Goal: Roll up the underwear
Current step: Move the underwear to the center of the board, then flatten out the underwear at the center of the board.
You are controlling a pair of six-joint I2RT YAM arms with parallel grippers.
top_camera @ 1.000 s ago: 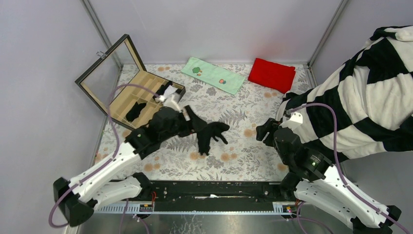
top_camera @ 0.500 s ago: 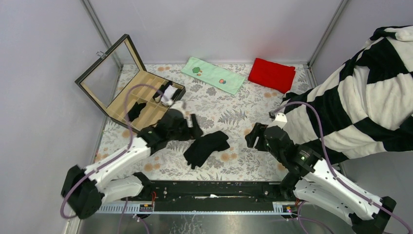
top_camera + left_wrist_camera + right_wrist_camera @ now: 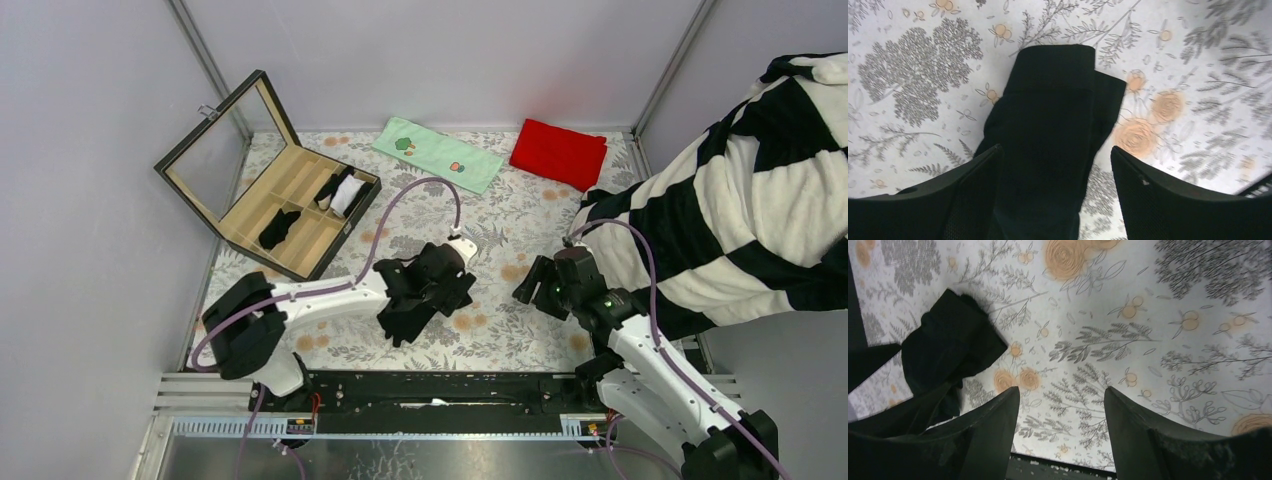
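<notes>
Since a second ago the left arm has swung from the box toward mid-frame. Its left pincer [image 3: 1053,150] hangs with jaws apart over the underwear [image 3: 1048,115], which lies loosely folded at lower centre of the top view. Just right of it the right pincer [image 3: 1062,390] waits, also spread and empty. A close now may catch only the top layer, bunching instead of rolling, since nothing pins the far end. The flower-printed worktop [image 3: 500,215] sits between grey walls, with a wooden box [image 3: 290,215] upper left, green towel [image 3: 437,153] and red cloth [image 3: 557,153] at top, and checkered blanket [image 3: 760,190] at right.
</notes>
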